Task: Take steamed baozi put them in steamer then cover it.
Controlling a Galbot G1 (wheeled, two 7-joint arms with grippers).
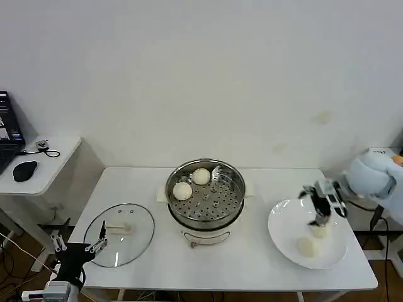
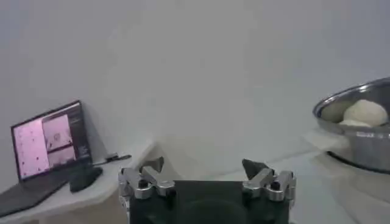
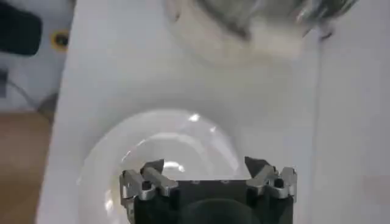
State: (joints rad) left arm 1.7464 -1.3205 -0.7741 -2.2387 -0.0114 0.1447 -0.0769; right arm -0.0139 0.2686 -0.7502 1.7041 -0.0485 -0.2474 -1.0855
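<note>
Two steamed baozi sat in the steamer mid-table; two more lay on the plate by the right edge. Right tool was over one bun, grip unclear. Cover lay near the left edge. Left tool was spread beside it.

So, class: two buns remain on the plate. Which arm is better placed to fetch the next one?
The right. Its gripper hangs over the plate just above a baozi, while the left gripper waits off the table's edge beside the cover.
</note>
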